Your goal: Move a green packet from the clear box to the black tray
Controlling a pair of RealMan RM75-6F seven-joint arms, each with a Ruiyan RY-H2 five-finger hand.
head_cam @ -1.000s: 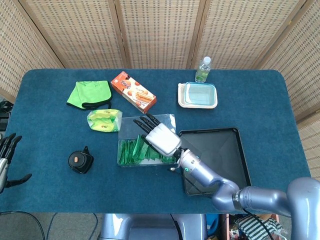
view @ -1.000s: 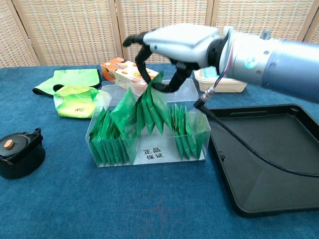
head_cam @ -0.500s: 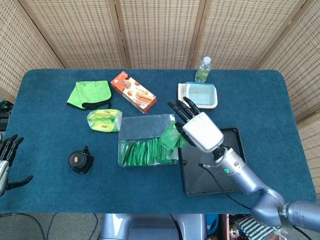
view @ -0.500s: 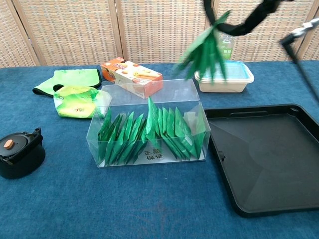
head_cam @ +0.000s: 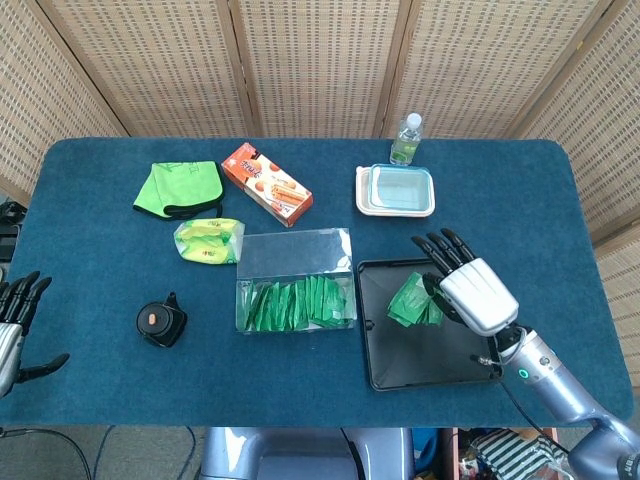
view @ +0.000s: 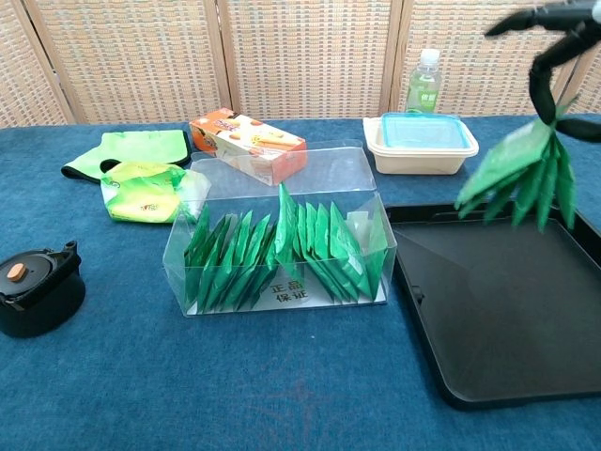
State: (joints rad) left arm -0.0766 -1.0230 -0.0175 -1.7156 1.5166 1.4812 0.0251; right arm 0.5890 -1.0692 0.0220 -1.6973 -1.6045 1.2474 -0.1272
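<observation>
The left robot hand [head_cam: 14, 325] is hanging off the near left edge of the desk [head_cam: 100, 280], far from the black tray [head_cam: 450, 365], its fingers spread apart and holding nothing. Just left of the tray, the clear box [view: 282, 246] is standing with more green packets upright inside. Above the tray, the right robot hand [head_cam: 468, 288] is pinching a bunch of green packets [view: 521, 174], which is dangling clear of the tray floor. Well left of the tray, a black round object [head_cam: 160, 323] is sitting. Beyond the tray, a lidded container [head_cam: 395, 190] and a bottle [head_cam: 406, 138] are standing, with an orange carton [head_cam: 266, 184], a yellow-green bag [head_cam: 208, 240] and a green cloth [head_cam: 180, 188] further left.
</observation>
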